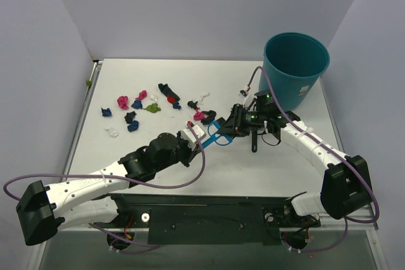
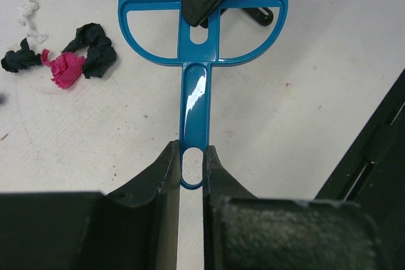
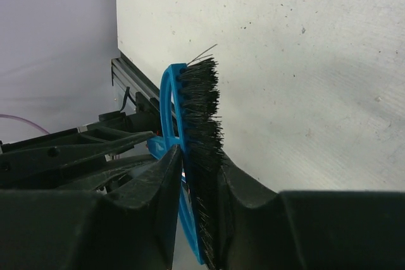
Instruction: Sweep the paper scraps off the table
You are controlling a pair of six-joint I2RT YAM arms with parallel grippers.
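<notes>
Pale lavender walls close in three sides of the white table (image 1: 253,175), and from the overhead camera I see a teal bin (image 1: 296,67) standing at its far right corner. Both arms reach in toward the middle of the table and meet on one blue hand brush (image 2: 195,93). On my left wrist feed, the left gripper (image 2: 192,156) is clamped on the very end of the brush handle, its two fingers pressed against either side of the hanging loop. The handle runs straight away from the camera to the D-shaped head. On the right wrist feed, the right gripper (image 3: 199,156) is closed around that head, one finger against the blue back and the other against the black bristles, which stand edge-on to the table. The paper scraps (image 1: 123,102) lie loose on the far left-centre of the table: pink, dark blue, black, green, white and red bits spread in a rough band, well apart from the bin. One pink scrap sits just beside the brush head on its far side. The left wrist camera shows a small cluster of black, pink and white bits to the left of the head. None of them is touching the bristles, as far as I can tell.
</notes>
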